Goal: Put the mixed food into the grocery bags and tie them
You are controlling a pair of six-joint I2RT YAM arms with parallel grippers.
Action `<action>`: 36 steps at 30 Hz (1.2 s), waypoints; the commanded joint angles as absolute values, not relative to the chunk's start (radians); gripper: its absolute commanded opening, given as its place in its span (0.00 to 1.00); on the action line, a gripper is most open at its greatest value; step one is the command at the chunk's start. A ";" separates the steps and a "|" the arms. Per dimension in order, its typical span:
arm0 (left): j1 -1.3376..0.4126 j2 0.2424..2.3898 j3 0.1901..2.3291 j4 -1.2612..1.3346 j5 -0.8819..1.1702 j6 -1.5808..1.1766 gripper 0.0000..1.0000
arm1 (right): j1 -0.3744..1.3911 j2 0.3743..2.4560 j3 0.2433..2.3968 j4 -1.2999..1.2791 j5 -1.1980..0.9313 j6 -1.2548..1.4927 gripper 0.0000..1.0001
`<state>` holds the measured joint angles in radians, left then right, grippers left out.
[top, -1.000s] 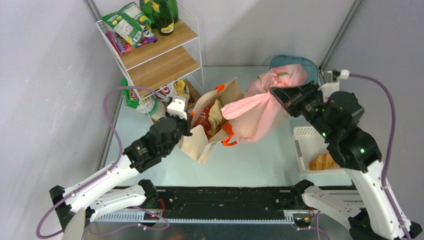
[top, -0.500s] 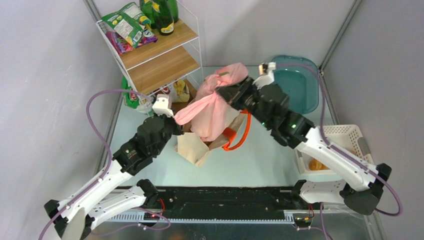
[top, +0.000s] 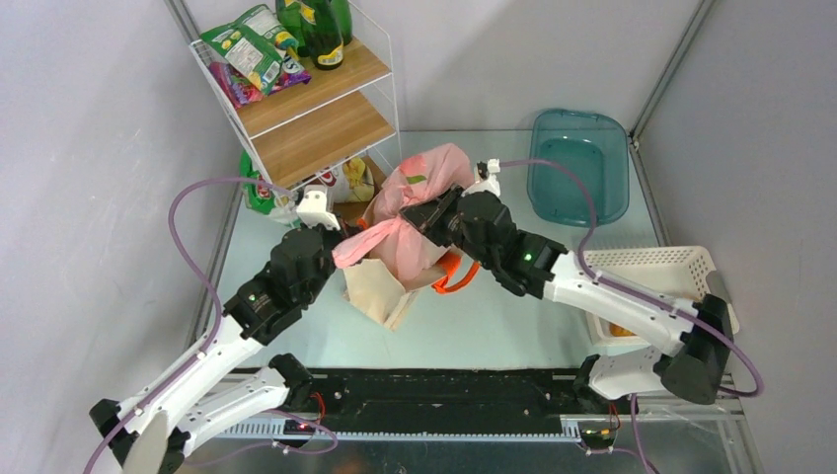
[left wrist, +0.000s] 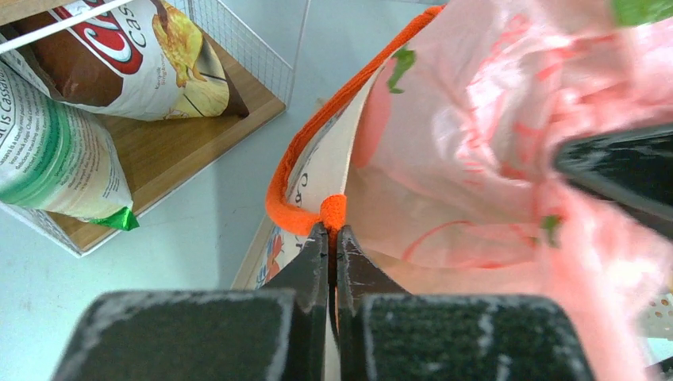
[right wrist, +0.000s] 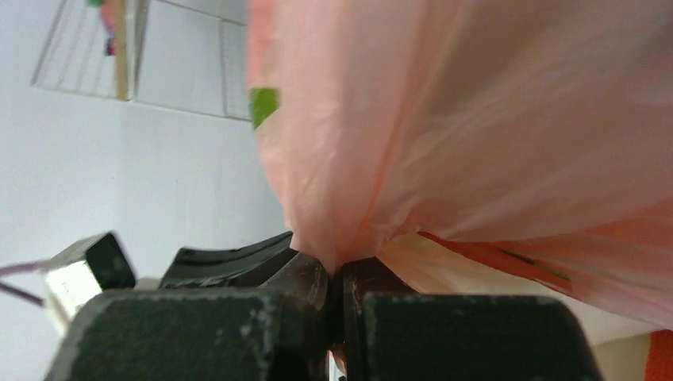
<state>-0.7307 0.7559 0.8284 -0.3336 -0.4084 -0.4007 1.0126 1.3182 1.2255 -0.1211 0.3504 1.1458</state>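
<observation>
The pink plastic bag [top: 419,183] hangs full over the open beige tote [top: 380,291], its lower part inside the tote's mouth. A printed green leaf shows at its top. My right gripper [top: 422,212] is shut on the bag's gathered neck; in the right wrist view the gripper [right wrist: 337,274] pinches the pink film [right wrist: 476,119]. My left gripper [top: 341,237] is shut on the tote's orange handle [left wrist: 333,210] at its rim, and the pink bag [left wrist: 492,119] sits just beyond the gripper [left wrist: 333,232]. A bread roll [top: 617,329] lies in the white basket, mostly hidden.
A wire shelf rack [top: 316,99] with green bottles [top: 321,35] and snack bags [left wrist: 143,55] stands at the back left, close to the tote. The teal tray [top: 577,168] is at the back right. The white lattice basket [top: 661,267] is at the right.
My right gripper has carried the pink bag leftward from beside the teal tray to over the tote and lowered it into the mouth. My left gripper has kept hold of the tote's handle.
</observation>
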 commanded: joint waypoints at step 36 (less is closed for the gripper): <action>-0.707 0.733 0.838 -0.308 -0.431 -0.410 0.00 | 0.993 1.498 1.583 -0.499 0.386 0.572 0.72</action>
